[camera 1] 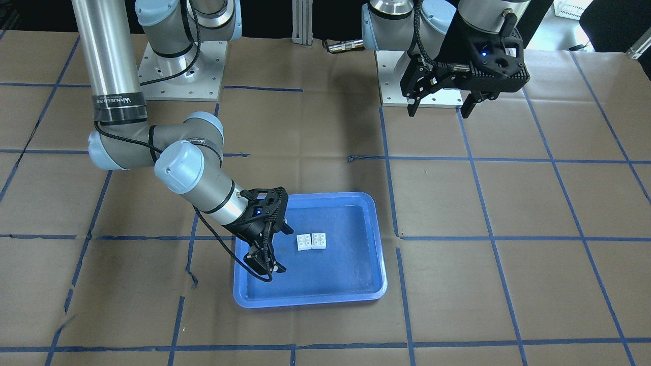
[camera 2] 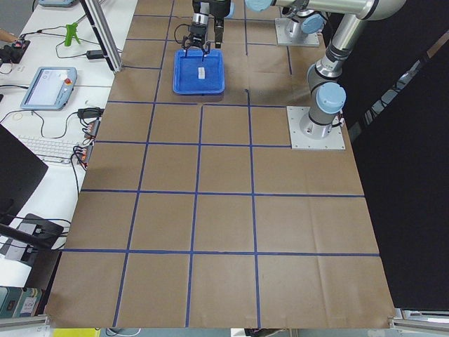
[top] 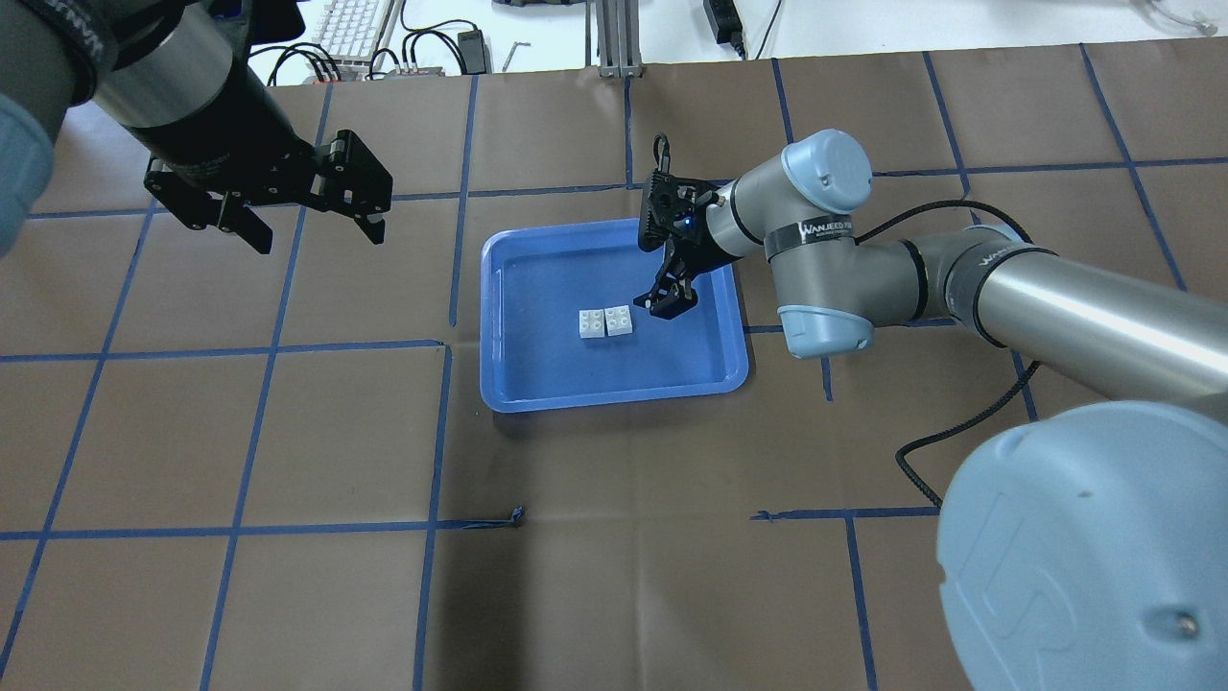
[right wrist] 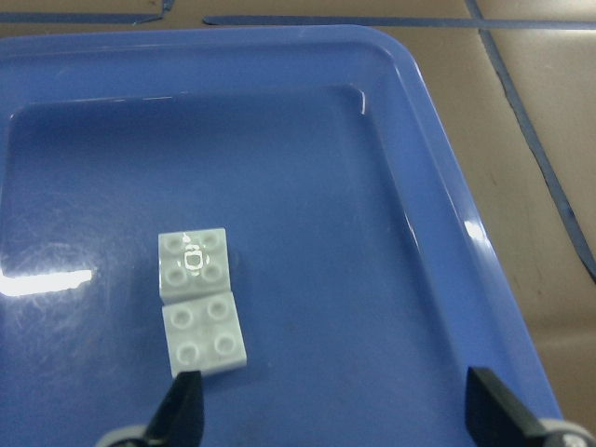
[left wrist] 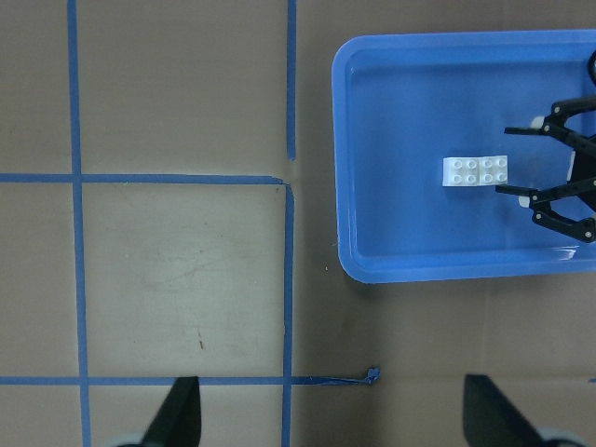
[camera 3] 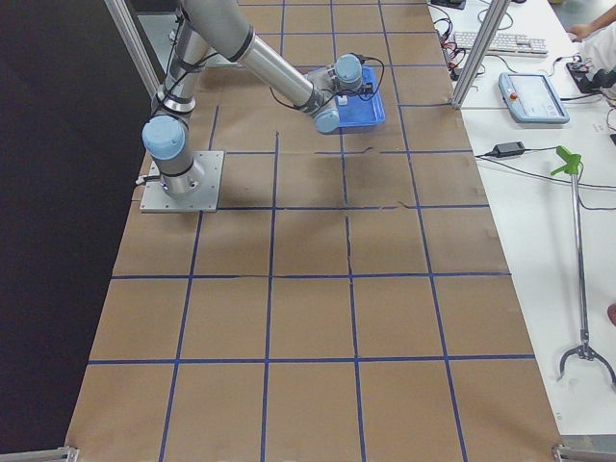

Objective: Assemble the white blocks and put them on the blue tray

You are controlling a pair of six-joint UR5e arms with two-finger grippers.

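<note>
Risk here lies mostly with the right tool (left wrist: 531,159) – it hangs released, jaws spread wide, above the blue tray (camera 1: 310,301) and just beside one end of the white blocks (camera 1: 312,241); a careless descent with sideways drift from there could clip the nearer brick and push the pair along the slick tray floor, or split it; the right wrist view shows the two bricks edge to edge but slightly out of line with each other, and I cannot tell whether they are truly locked together – if they only lean side by side, a light knock would part them; the blocks lie near the middle of the tray, studs up, touching, apart from every rim; together they make a short bar whose long axis runs roughly along the tray's longer sides, one end pointing toward the right tool, the other toward the robot's left; the left tool (top: 318,235) is also released, holding nothing, raised over the brown surface (camera 1: 508,203) well apart from the tray
</note>
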